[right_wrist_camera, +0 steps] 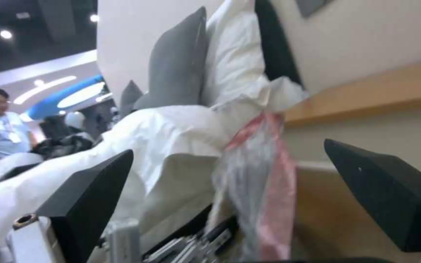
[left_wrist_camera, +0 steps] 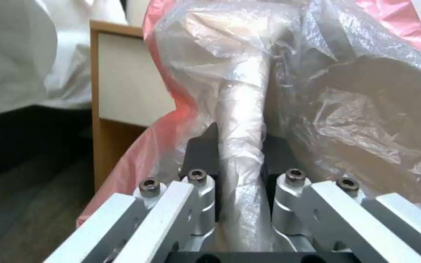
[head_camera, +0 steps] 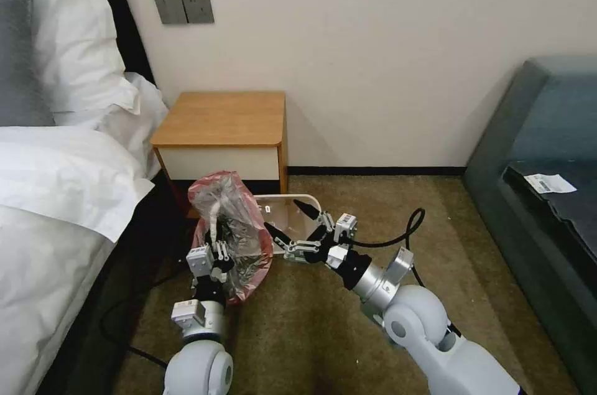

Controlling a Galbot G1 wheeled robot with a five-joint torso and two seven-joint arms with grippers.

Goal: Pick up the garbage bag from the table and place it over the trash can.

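- The wooden surface (head_camera: 221, 118) is standing against the wall, between the bed (head_camera: 56, 196) and a grey sofa (head_camera: 541, 152), on olive carpet (head_camera: 348, 320).
- The cream trash can (head_camera: 292, 221) is sitting on the carpet in front of the surface, its left side hidden by the garbage bag (head_camera: 230, 227).
- The left pincer (left_wrist_camera: 239, 160) is pointing forward, clamping a gathered fold of the bag.
- The right pincer (head_camera: 285, 219) is reaching in over the can's rim beside the bag, jaws spread wide, gripping nothing.
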